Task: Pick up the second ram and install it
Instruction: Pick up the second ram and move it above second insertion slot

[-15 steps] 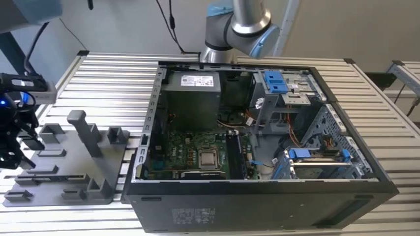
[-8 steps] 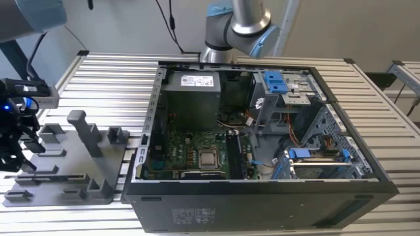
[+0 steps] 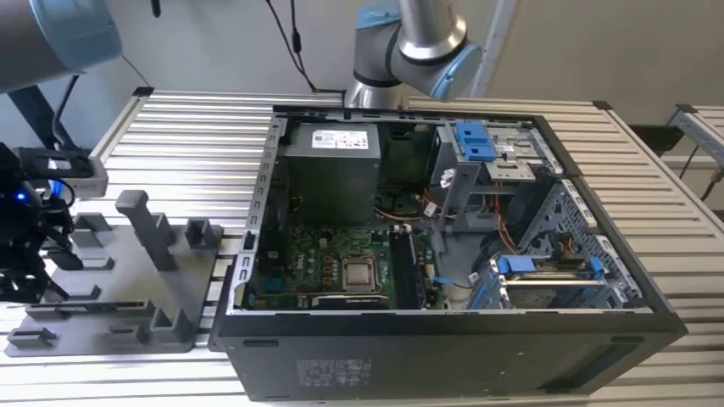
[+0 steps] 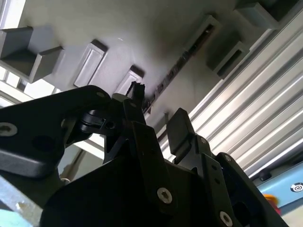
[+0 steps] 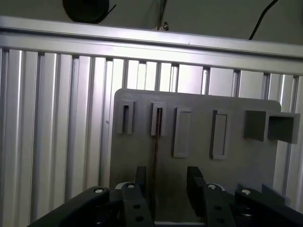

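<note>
Seeing black 2-finger gripper (image 5: 166,184) in both wrist views, low over a grey plastic tray with upright posts (image 5: 199,161). Got fingers (image 5: 194,182) spread apart, pinching nothing.

Found the second ram (image 5: 155,142), a thin dark circuit board seen edge-on, standing in 1 of 4 narrow slots in a row on the tray, with 1 slot to one side of it and 2 to the other. Sits in the gap between the 2 fingers, closer to 1 of them. Contact with that finger: can't tell. In the second wrist view, reads as a dark strip along the tray floor, ending right by a fingertip.

In the exterior view, same gripper (image 3: 29,271) at the far left of the frame, tray at the lower left, both on a ribbed aluminium table (image 3: 169,144).

Right beside the tray: open black desktop computer case (image 3: 453,356) across the centre and right of the exterior view, lying on its side with the lid off. Inside, green motherboard (image 3: 328,254) at lower centre and blue plastic drive clips (image 3: 476,140) at upper right.

Grey-and-blue arm joint (image 3: 408,42) at top centre, behind the case.
</note>
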`<state>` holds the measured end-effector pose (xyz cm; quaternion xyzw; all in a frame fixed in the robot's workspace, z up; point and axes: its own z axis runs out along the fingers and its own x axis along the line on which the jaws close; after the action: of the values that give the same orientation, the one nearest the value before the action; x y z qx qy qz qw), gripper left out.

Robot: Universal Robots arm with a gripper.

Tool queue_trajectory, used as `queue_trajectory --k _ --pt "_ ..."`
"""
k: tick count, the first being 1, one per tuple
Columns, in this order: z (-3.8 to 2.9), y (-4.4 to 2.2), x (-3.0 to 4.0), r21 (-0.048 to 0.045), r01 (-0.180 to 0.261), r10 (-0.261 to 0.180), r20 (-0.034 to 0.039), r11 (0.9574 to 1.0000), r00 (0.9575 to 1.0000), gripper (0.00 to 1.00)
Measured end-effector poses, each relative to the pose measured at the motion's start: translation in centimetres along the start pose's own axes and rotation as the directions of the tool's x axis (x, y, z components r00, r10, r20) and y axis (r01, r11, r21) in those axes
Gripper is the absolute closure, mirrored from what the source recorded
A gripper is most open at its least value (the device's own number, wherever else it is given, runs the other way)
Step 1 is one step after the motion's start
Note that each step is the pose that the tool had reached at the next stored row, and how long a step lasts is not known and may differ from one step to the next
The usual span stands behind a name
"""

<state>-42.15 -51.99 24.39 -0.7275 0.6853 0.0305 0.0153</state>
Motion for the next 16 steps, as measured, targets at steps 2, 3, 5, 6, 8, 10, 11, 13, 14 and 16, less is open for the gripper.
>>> queue_trajectory --k 2,3,5,6,8,10,11,13,14,16 --pt "0.24 0.0 0.02 0.0 0.0 0.0 0.0 1.0 1.0 0.52" --pt "0.35 0.05 0.02 -0.0002 0.0 0.0 -0.0001 1.0 1.0 0.52" --pt "0.59 0.06 0.06 0.0 0.0 0.0 -0.0001 1.0 1.0 0.52" --pt "0.7 0.06 0.09 -0.0001 0.0 0.0 -0.0001 1.0 1.0 0.52" --pt "1.03 0.08 0.11 0.0002 0.0 0.0 0.0001 1.0 1.0 0.52" --pt "1.4 0.14 0.14 0.0004 0.0 0.0 0.0 1.0 1.0 0.52" --pt "1.59 0.19 0.14 0.0005 0.0 0.0 0.0 1.0 1.0 0.52" --pt "1.94 0.3 0.16 0.0003 0.0 0.0 -0.0006 1.0 1.0 0.52" --pt "2.13 0.33 0.17 0.0005 0.0 0.0 -0.001 1.0 1.0 0.52" --pt "2.48 0.37 0.2 0.0003 0.0 0.0 -0.0019 1.0 1.0 0.52"
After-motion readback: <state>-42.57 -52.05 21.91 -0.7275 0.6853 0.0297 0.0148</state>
